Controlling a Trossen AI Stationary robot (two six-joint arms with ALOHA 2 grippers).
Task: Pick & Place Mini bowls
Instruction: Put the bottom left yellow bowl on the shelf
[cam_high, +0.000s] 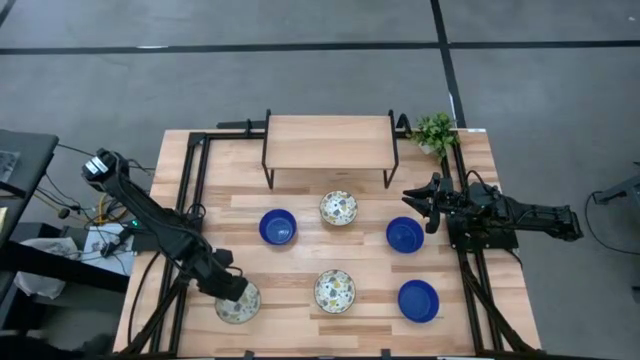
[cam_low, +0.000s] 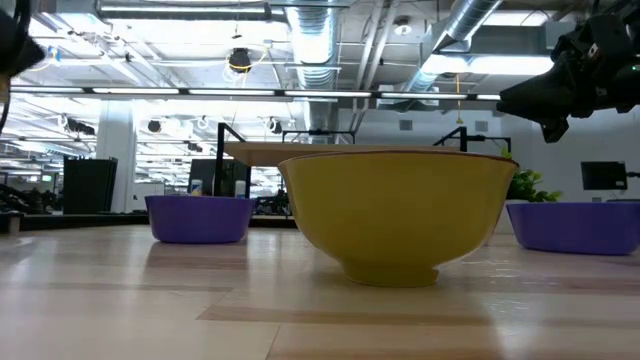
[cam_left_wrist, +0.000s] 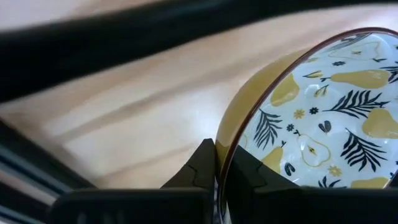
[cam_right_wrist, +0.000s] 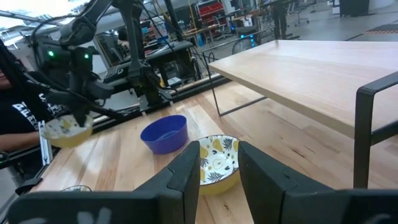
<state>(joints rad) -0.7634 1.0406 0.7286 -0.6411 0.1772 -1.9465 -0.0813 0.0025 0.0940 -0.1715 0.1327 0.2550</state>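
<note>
Left gripper (cam_high: 236, 291), lower left: clamped on pear-patterned bowl (cam_high: 240, 305) rim; lift vertically, keep level. Right gripper (cam_high: 418, 203) parted, empty, right side.

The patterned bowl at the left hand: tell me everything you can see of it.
The patterned bowl is glossy, ceramic-looking: mustard-yellow outside, white inside with yellow pears and dark leaves, and a thin dark rim. The left hand is shut on its rim, one finger inside, one outside. It sits at the table's front-left corner; whether it is lifted, I cannot tell.
</note>
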